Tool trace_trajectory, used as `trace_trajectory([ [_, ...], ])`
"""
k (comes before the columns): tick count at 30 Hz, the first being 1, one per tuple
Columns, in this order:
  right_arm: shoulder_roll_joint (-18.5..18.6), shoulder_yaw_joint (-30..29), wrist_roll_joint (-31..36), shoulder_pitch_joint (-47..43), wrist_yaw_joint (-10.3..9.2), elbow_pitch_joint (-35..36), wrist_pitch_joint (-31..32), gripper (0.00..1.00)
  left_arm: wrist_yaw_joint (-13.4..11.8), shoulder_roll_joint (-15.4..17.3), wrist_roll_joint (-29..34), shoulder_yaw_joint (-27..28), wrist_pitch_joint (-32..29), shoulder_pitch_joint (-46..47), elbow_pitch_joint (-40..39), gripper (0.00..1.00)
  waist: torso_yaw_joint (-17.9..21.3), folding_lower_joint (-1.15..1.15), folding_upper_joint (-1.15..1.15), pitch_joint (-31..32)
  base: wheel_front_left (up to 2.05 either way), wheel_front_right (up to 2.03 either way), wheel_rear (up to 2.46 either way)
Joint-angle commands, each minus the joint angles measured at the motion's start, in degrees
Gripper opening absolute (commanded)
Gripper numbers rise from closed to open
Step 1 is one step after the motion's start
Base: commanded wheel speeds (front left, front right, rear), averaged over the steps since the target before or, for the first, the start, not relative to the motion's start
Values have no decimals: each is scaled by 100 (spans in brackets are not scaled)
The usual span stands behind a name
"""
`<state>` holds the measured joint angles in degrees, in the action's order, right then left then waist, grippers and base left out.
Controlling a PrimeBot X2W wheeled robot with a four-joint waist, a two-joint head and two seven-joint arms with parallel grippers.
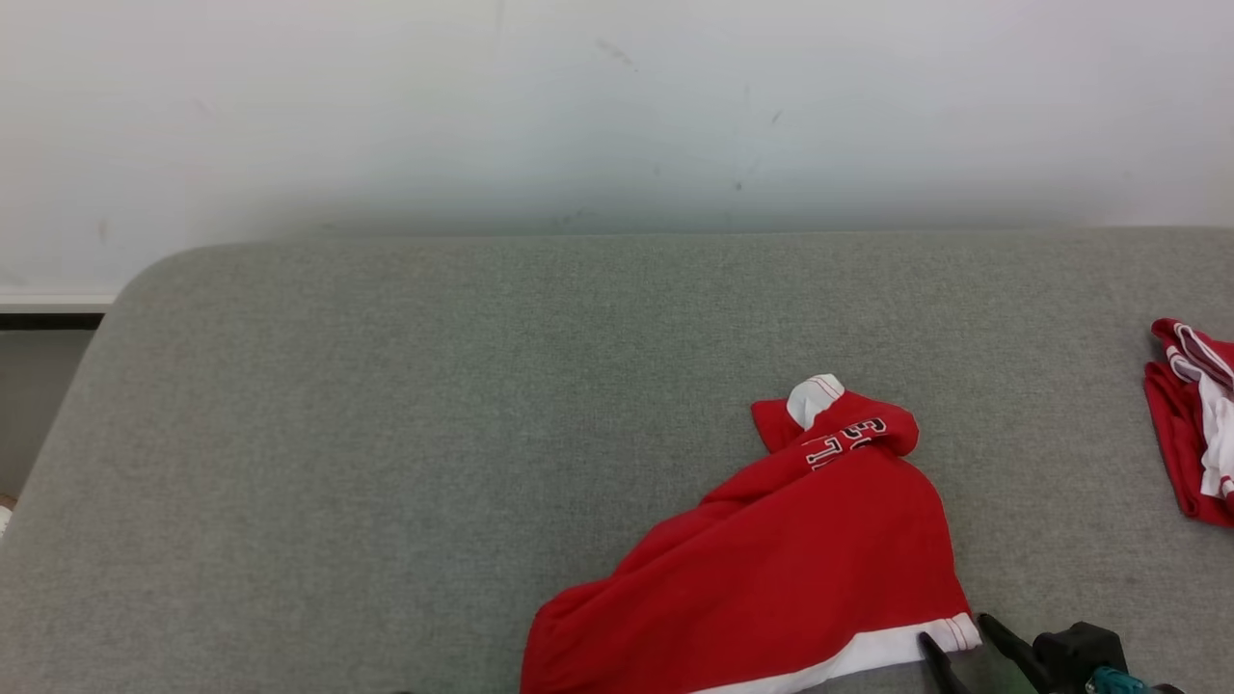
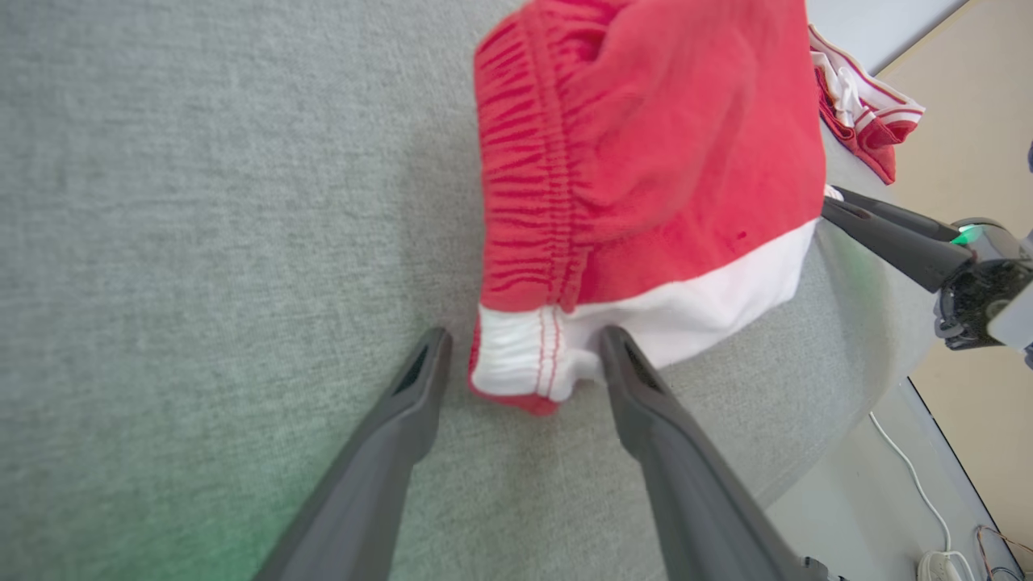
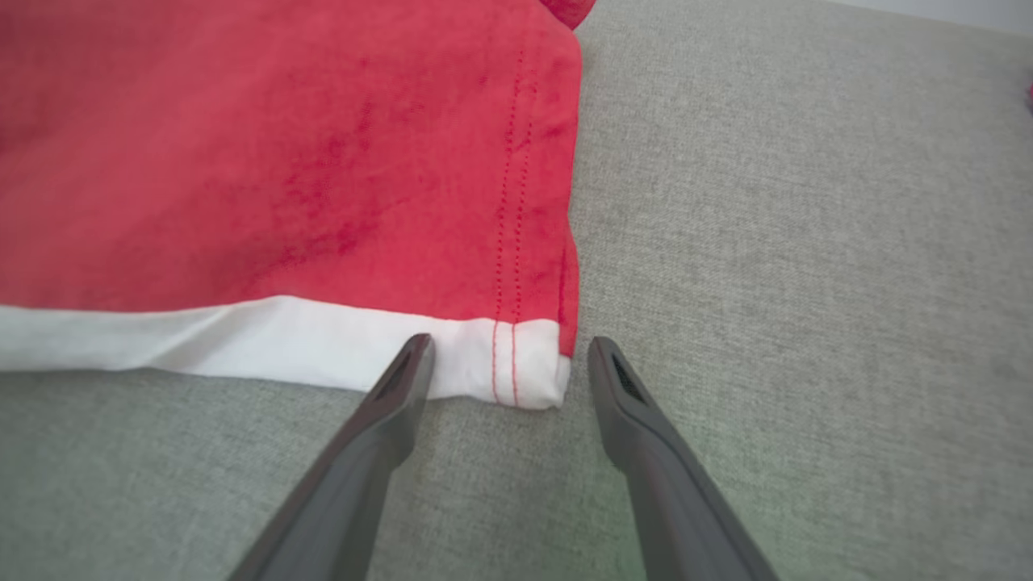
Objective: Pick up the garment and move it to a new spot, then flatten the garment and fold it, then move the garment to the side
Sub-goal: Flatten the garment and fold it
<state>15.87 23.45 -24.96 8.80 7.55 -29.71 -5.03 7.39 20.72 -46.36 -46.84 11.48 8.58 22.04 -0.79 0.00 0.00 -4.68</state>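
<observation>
Cloth is what both my arms are aimed at: the red garment (image 1: 791,559) lies rumpled on the grey tabletop (image 1: 386,386), near its front edge and toward my right, one lettered part humped up at the far end and its white band running along the near side. It is neither flat nor folded.

My left claw (image 2: 524,339) is released, its fingers spread to either side of the band's corner where the gathered waist seam ends. My right claw (image 3: 508,347) is released too, straddling the band's other corner beside the double stitching, one finger over the white strip and one over bare tabletop. Neither is pinching anything.

I judge the placing deliberate: two corners of one edge, one per claw, would let the cloth hang or stretch evenly instead of bunching. This would fit either a lift to a new spot or a pull to spread it flat, and I cannot tell which.

A second red and white piece (image 1: 1191,424) lies well apart at the far right
</observation>
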Motion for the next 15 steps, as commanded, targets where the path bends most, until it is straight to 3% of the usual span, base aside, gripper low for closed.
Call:
trace_trajectory([
  [1, -7, 5, -5, 112, -15, -65, 28, 100, 9, 37, -73, -73, 27, 87, 67, 93, -15, 0, 0, -11, 0, 0, 0],
  [3, -45, 25, -3, 165, -15, -126, 39, 100, 9, 38, -112, -138, 53, 128, 105, 79, -25, 0, 0, -20, 0, 0, 0],
  [6, -79, 83, -29, 214, -15, -190, 102, 100, 9, 34, -178, -221, 64, 179, 142, 69, -37, 0, 0, -27, 0, 0, 0],
  [7, -96, 129, -83, 222, -15, -228, 151, 100, 9, 33, -215, -282, 60, 201, 157, 51, -44, 0, 0, -29, 0, 0, 0],
  [8, -110, 165, -144, 238, -15, -259, 179, 100, 9, 30, -263, -332, 55, 225, 170, 42, -51, 0, 0, -33, 0, 0, 0],
  [9, -124, 169, -213, 253, -15, -300, 232, 63, 9, 29, -301, -386, 65, 259, 181, 39, -59, 0, 0, -35, 0, 0, 0],
  [11, -152, 160, -383, 283, -15, -326, 188, 8, 9, 16, -366, -499, 89, 332, 192, 27, -71, 0, 0, -25, 0, 0, 0],
  [12, -186, 98, -555, 287, -15, -345, 159, 0, 9, 10, -383, -554, 99, 365, 200, 10, -73, 0, 0, -15, 0, 0, 0],
  [13, -182, 99, -660, 297, -15, -338, 165, 0, 9, 0, -421, -601, 111, 408, 195, 0, -75, 0, 0, -6, 0, 0, 0],
  [15, -160, 40, -969, 333, -15, -257, 99, 0, 10, 6, -511, -710, 111, 467, 119, 0, -69, 0, 0, 26, 0, 0, 0],
])
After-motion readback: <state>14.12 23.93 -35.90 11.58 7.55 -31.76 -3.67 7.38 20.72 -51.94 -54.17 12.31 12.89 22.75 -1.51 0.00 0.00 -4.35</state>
